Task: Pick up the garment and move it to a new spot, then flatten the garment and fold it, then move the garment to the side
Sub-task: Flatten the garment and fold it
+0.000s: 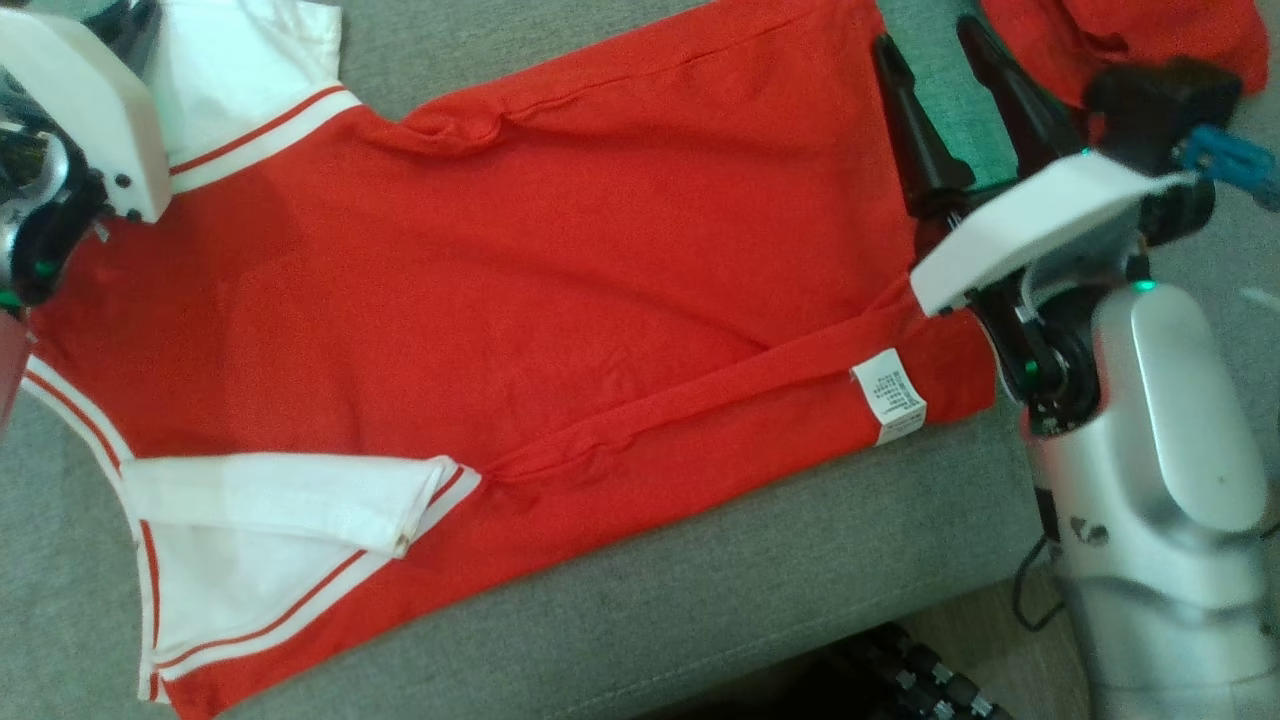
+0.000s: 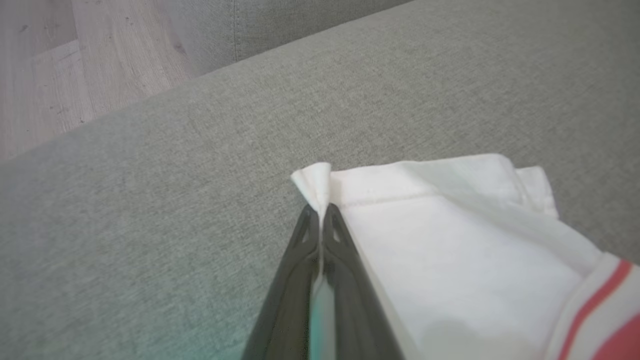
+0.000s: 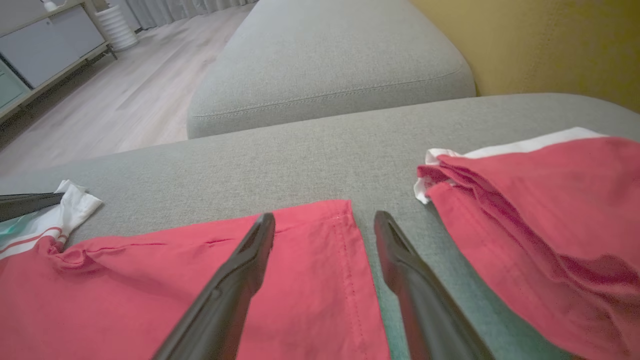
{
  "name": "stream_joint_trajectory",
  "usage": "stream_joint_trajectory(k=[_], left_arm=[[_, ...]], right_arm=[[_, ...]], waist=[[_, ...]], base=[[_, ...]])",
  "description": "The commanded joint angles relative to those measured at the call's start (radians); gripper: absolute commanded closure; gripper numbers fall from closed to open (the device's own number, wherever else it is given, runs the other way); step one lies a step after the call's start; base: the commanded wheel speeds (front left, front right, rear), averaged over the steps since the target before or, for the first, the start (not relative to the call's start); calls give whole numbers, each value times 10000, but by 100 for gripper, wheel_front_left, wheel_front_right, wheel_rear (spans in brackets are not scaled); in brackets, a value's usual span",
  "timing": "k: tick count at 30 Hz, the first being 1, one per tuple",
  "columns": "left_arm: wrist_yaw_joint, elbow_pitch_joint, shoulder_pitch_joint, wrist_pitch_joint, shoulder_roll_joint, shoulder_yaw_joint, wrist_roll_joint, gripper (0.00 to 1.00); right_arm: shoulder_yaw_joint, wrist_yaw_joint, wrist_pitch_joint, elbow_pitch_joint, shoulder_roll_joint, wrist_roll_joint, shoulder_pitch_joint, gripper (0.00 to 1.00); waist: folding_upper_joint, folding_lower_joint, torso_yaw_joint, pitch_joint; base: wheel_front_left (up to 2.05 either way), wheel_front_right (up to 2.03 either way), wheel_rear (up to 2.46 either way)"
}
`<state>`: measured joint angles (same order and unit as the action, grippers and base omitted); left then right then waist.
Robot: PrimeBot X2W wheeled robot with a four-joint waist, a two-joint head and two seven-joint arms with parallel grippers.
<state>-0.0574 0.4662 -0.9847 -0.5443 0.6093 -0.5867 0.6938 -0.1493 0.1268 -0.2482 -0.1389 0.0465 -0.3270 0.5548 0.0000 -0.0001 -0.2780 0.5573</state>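
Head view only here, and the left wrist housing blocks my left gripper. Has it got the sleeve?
Observer: Yes. The left gripper is shut on the corner of the white sleeve, and a tuft pokes past the tips.
Operator: Is the sleeve off the sofa?
Observer: Not that I can tell. Beyond the pinch it lies on the sofa.
Operator: And the right side?
Observer: The right gripper is open, with one finger above the hem corner of the garment and the other above bare sofa.

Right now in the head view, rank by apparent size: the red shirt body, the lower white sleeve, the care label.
Largest to smallest:
1. red shirt body
2. lower white sleeve
3. care label
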Motion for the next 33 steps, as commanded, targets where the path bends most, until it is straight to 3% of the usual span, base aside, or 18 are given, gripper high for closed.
stream_joint_trajectory(k=[1,7,12,29,30,33], left_arm=[[-33,-141,-194,-73,442,117,-158,100],[53,-207,-450,880,240,201,-400,100],[-97,-377,-616,1604,-169,108,-456,100],[-356,-1205,-619,2288,-741,-264,-359,100],[-361,-1226,-633,2302,-749,-276,-357,100],[-373,-1255,-680,2331,-745,-290,-348,100]], right_arm=[[-256,39,-168,261,58,187,345,0],[-544,39,-816,-401,496,585,1287,0],[-728,39,-1949,-1752,1247,899,2545,0],[-1250,39,-3728,-4423,1796,658,4030,1],[-1292,39,-3782,-4484,1813,620,4073,28],[-1415,39,-3882,-4627,1861,531,4193,64]], waist=[[0,1,37,-32],[0,1,285,-177],[0,1,862,-388],[0,1,1777,-317],[0,1,1791,-314],[0,1,1810,-309]], base=[[0,0,0],[0,0,0],[0,0,0],[0,0,0],[0,0,0],[0,0,0]])
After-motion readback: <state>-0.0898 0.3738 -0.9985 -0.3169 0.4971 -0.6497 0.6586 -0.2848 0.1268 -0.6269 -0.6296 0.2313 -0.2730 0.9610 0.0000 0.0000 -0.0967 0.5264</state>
